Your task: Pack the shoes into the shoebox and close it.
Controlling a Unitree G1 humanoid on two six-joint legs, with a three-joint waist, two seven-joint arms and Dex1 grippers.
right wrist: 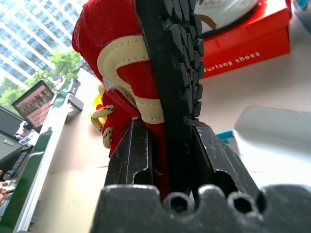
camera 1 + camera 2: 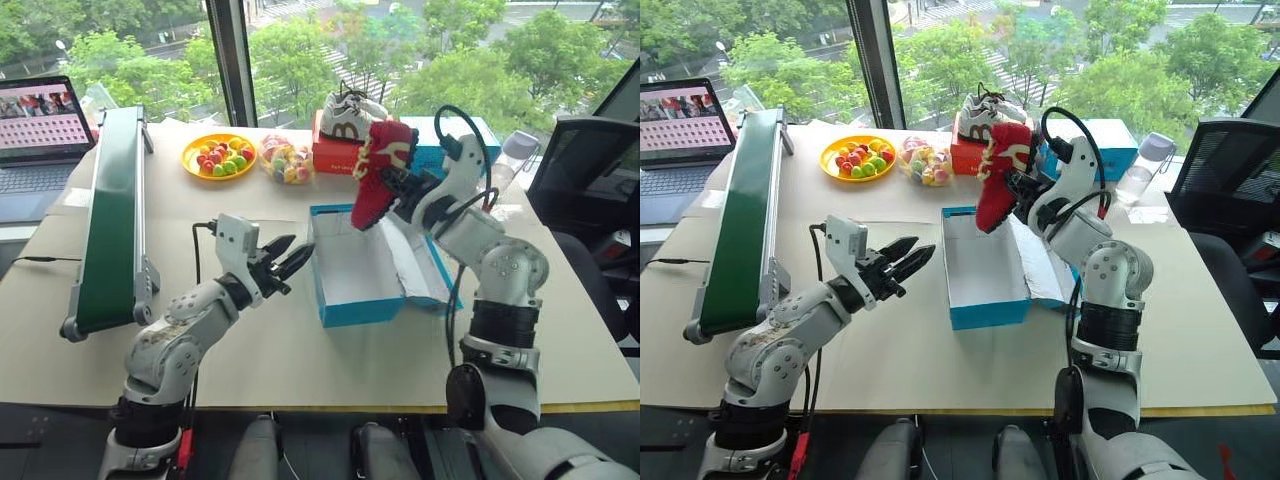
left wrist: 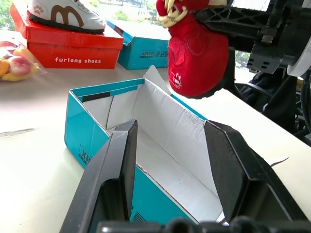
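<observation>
A red shoe [image 2: 383,170] is pinched by the right pincer [image 2: 398,186] and held in the air above the open blue shoebox [image 2: 355,268], which lies near the middle of the counter [image 2: 300,360]. The left pincer [image 2: 283,259] is spread and empty, just beside the shoebox's left wall.

"furlong shoes" on red box [image 3: 73,53]
</observation>
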